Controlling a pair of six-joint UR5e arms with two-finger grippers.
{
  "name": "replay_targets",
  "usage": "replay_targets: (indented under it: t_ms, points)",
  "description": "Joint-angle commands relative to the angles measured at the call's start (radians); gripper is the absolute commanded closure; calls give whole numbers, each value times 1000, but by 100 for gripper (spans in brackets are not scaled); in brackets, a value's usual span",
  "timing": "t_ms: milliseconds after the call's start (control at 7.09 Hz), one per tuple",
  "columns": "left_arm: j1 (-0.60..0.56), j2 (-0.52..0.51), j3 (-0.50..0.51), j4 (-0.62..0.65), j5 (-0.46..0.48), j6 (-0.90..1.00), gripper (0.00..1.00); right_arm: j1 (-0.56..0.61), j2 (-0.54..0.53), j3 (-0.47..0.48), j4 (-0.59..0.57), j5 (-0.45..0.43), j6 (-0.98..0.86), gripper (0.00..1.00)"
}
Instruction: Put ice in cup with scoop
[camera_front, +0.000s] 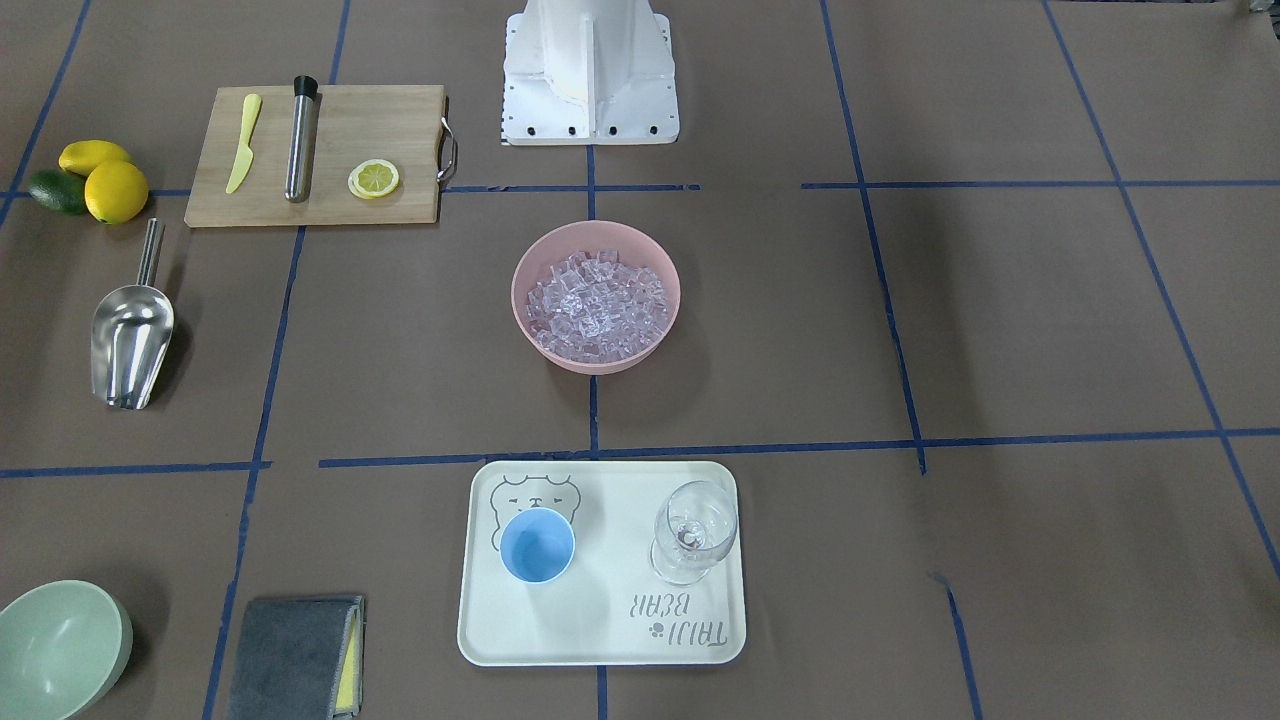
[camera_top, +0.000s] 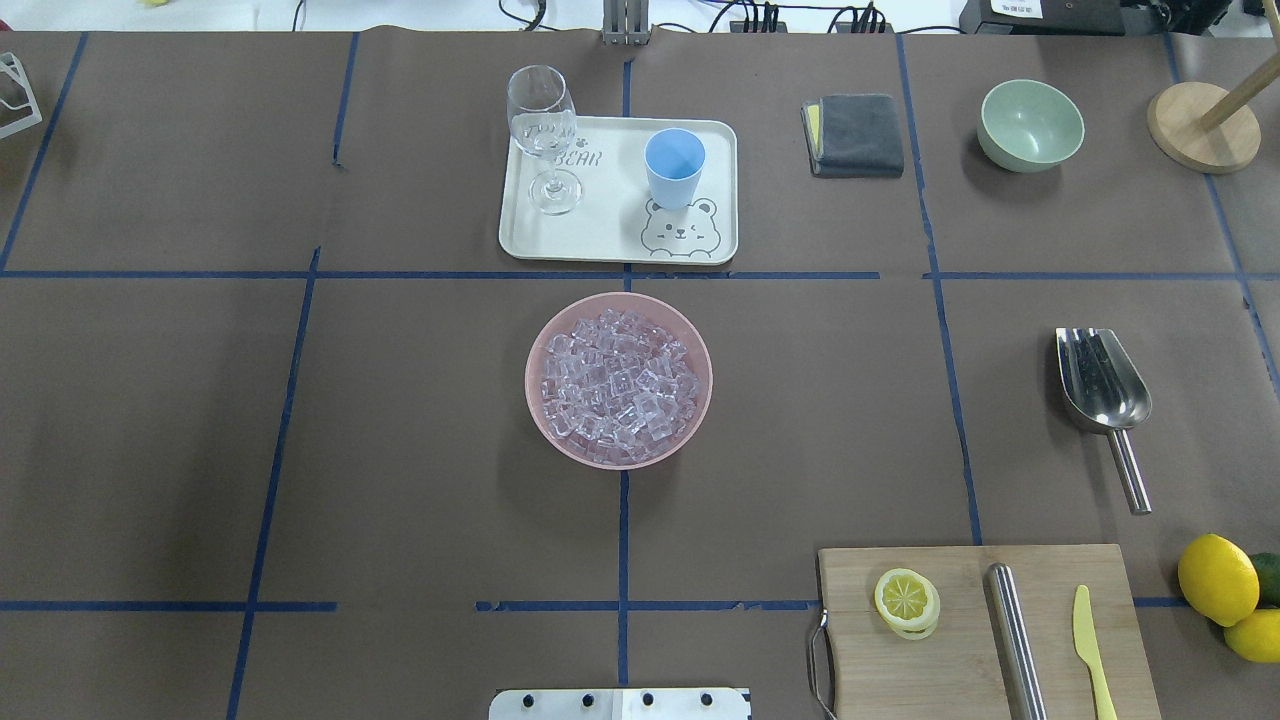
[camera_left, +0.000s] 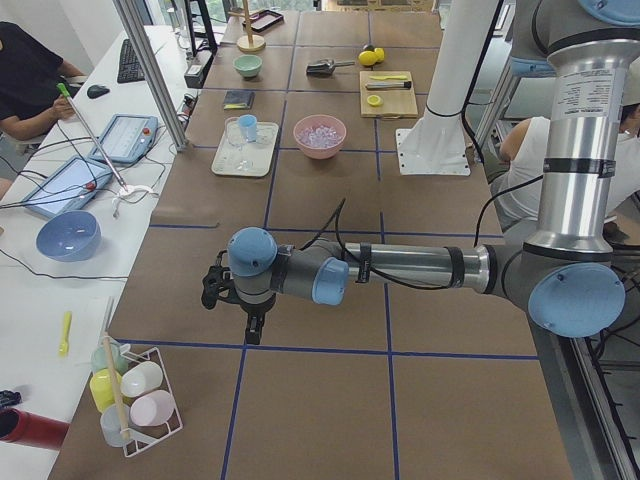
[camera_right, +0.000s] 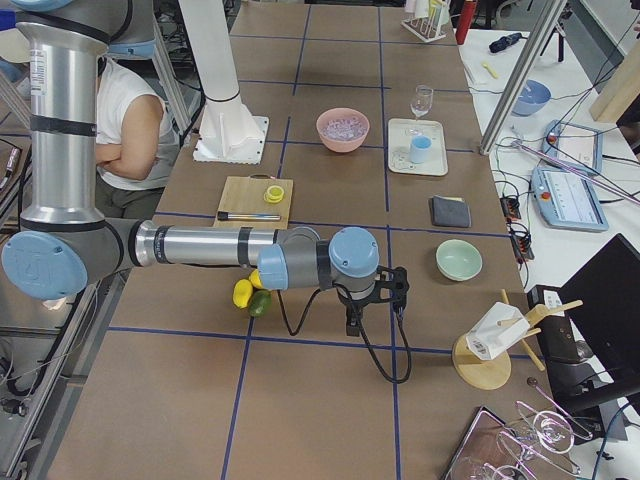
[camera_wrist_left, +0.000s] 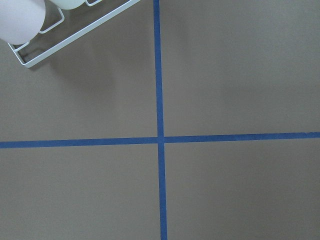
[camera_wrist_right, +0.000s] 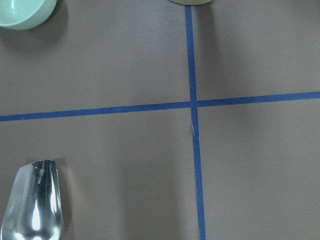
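Observation:
The ice (camera_top: 618, 378) fills a pink bowl (camera_top: 540, 340) at the table's middle. The light-blue cup (camera_top: 675, 165) stands upright and empty on a white tray (camera_top: 610, 240) beyond the bowl. The steel scoop (camera_top: 1103, 385) lies flat on the table at the right, its handle towards the robot; its bowl also shows in the right wrist view (camera_wrist_right: 35, 200). My left gripper (camera_left: 253, 330) hangs over bare table far to the left. My right gripper (camera_right: 352, 322) hangs over the table far to the right. Both show only in the side views, and both are wide open.
A wine glass (camera_top: 543, 135) stands on the tray left of the cup. A cutting board (camera_top: 985, 630) holds a lemon slice, a steel cylinder and a yellow knife. Lemons (camera_top: 1218, 580), a green bowl (camera_top: 1031, 125), a grey cloth (camera_top: 855, 133) and a wooden stand (camera_top: 1203, 125) sit at the right.

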Motion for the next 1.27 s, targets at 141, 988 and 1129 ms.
replay_targets:
  t_ms: [141, 988, 1129]
  points:
    - [0, -2, -4, -2, -2, -3, 0, 0, 0, -2, 0, -3, 2, 0]
    - [44, -9, -108, -235, -55, -3, 0, -61, 41, -33, 3, 0, -5, 0]
    - [70, -12, -108, -308, -60, -7, 0, -67, 44, -39, 0, 0, 46, 0]
